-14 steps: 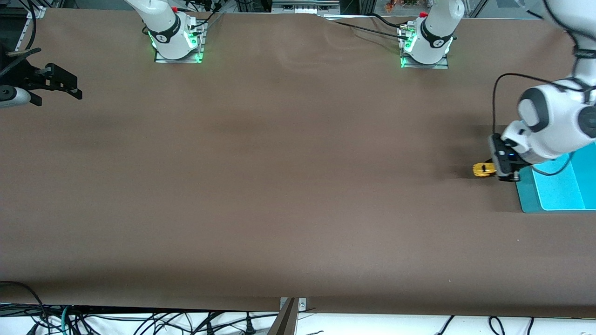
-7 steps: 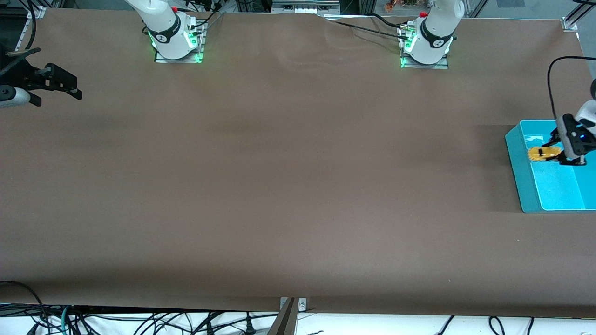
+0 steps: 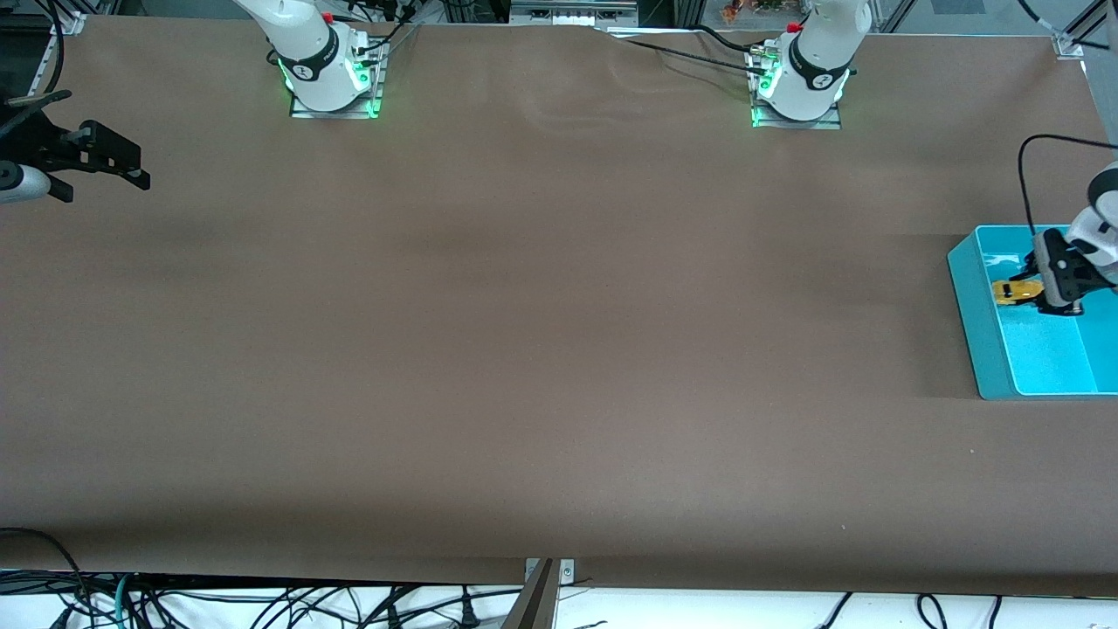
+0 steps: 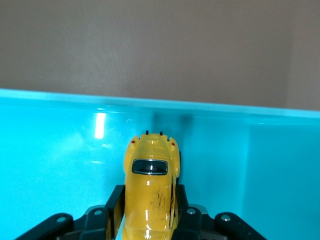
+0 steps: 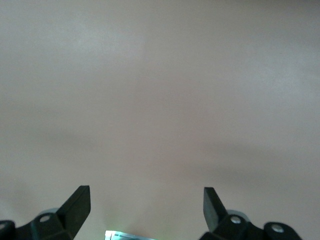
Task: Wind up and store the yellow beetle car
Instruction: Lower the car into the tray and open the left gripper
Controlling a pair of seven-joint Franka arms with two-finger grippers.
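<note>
Yellow beetle car (image 4: 150, 192) clamped in left gripper (image 4: 149, 210)

The yellow beetle car (image 4: 149, 195) is glossy yellow with a dark window, small red dots at its lights and dark scuff marks on its roof. The bin (image 3: 987, 332) is bright turquoise, paler and shinier inside. The left gripper (image 3: 1039, 288) is black below a white wrist; the right gripper (image 3: 96, 162) is black too. The tabletop (image 3: 524, 349) is plain matte brown. Green lights glow at both white arm bases (image 3: 332, 83).
</note>
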